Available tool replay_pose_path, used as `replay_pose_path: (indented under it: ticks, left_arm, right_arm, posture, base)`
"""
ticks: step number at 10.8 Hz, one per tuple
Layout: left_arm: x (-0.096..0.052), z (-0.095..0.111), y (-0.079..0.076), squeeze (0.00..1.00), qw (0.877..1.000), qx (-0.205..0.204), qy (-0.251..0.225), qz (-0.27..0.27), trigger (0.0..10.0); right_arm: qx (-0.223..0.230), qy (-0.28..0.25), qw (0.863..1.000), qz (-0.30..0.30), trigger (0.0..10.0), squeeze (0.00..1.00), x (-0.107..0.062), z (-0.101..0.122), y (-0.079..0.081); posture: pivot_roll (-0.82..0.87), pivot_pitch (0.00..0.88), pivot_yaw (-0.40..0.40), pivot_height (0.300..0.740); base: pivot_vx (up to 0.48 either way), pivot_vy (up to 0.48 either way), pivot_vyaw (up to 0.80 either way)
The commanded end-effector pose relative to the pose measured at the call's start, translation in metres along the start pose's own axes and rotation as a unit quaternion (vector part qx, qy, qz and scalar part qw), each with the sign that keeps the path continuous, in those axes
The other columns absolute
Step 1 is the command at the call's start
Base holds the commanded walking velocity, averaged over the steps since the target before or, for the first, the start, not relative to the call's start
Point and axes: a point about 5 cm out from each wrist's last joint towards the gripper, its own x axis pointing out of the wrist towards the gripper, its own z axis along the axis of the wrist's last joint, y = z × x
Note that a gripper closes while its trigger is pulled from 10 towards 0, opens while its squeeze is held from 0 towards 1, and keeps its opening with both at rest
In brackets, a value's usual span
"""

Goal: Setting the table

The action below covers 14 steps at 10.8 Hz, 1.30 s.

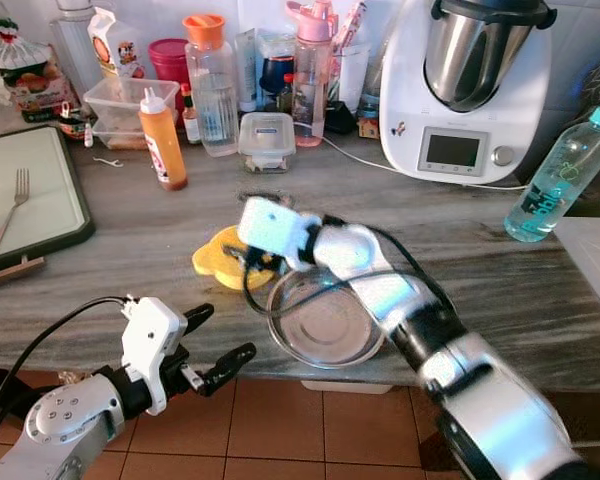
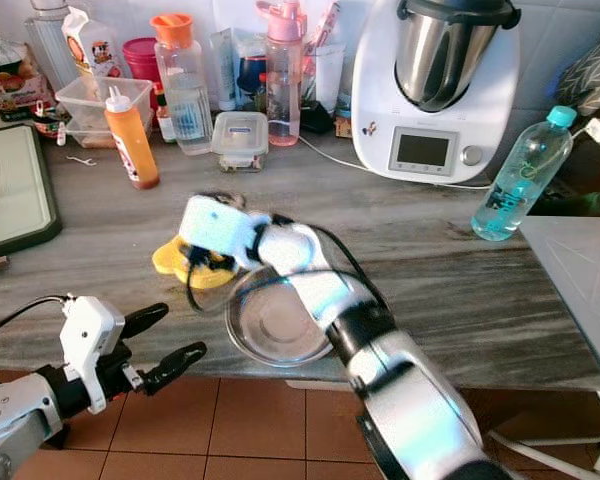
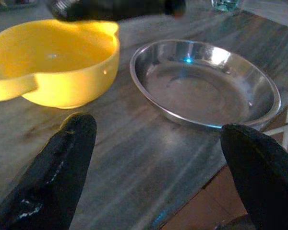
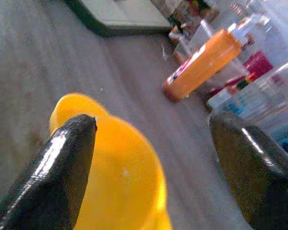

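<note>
The yellow bowl point(image 1: 220, 256) sits on the grey wooden counter point(image 1: 130, 250), a little in from the front edge, with the shallow steel bowl point(image 1: 325, 325) just beside it on the robot's right — near each other, though I can't tell if the rims touch. The right gripper point(image 4: 151, 143) is over the yellow bowl, its two black fingers spread wide with the bowl's rim below them; nothing is grasped yet. The right arm reaches across above the steel bowl to get there. The left gripper point(image 1: 212, 345) hangs just off the counter's front edge, fingers parted too and holding nothing, pointed towards both bowls.

Further back on the left lies a dark-framed tray point(image 1: 40, 235) with a fork point(image 1: 10, 205) on it. Along the wall stands the clutter: an orange sauce bottle point(image 1: 163, 140), a clear bottle with an orange cap point(image 1: 212, 85), a pink-lidded bottle point(image 1: 313, 75), a small lidded container point(image 1: 267, 138), and a big white kitchen machine point(image 1: 465, 90). A blue-tinted water bottle point(image 1: 563, 178) leans at the far right.

As for the table-setting, it looks barely begun — both bowls are on the worktop, the fork rests on the tray, and no laid table can be seen from here. My guess is the yellow bowl is the first thing to be picked up; the steel bowl, the cutlery and anything else are all left to do.
</note>
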Motion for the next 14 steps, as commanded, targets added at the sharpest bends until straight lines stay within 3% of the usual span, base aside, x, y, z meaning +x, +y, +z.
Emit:
replay_pose_path:
  ticks: [1,3,4,7,8,10,14]
  left_arm:
    - [0.002,-0.001,0.001,0.00,1.000,0.000,0.000,-0.003,10.0]
    - [0.003,-0.001,0.001,0.00,1.000,0.001,-0.002,0.000,10.0]
    - [0.004,-0.001,0.001,0.00,1.000,0.000,-0.004,0.002,10.0]
    - [0.005,-0.002,0.001,0.00,1.000,0.000,-0.007,0.002,10.0]
    - [0.005,-0.002,0.001,0.00,1.000,0.000,-0.008,0.002,10.0]
    - [0.005,-0.001,0.001,0.00,1.000,0.001,-0.014,0.001,10.0]
    - [0.005,-0.002,0.002,0.00,1.000,0.001,-0.012,-0.001,10.0]
  right_arm:
    - [0.003,-0.010,1.000,-0.018,10.0,1.00,-0.005,0.004,-0.007]
    - [0.012,-0.006,0.998,-0.056,10.0,1.00,-0.019,-0.002,-0.011]
    - [0.030,-0.001,0.996,-0.087,10.0,1.00,-0.036,-0.008,-0.014]
    - [0.063,0.034,0.992,-0.106,10.0,1.00,-0.072,-0.025,-0.010]
    - [0.068,0.039,0.991,-0.108,10.0,1.00,-0.075,-0.028,-0.008]
    - [0.100,0.092,0.985,-0.107,10.0,1.00,-0.100,-0.051,0.007]
    - [0.123,0.160,0.978,-0.055,10.0,1.00,-0.124,-0.068,0.023]
  posture:
    - [0.07,0.043,-0.043,0.740]
    - [0.07,0.036,-0.047,0.740]
    - [0.07,0.034,-0.048,0.740]
    - [0.06,0.024,-0.044,0.740]
    - [0.06,0.023,-0.042,0.740]
    - [0.05,0.024,-0.040,0.740]
    - [0.04,0.026,-0.033,0.740]
  base:
    - [0.000,0.000,0.00]
    - [0.000,0.000,0.00]
    - [0.000,0.000,0.00]
    - [0.000,0.000,0.00]
    - [0.000,0.000,0.00]
    - [0.000,0.000,0.00]
    - [0.000,0.000,0.00]
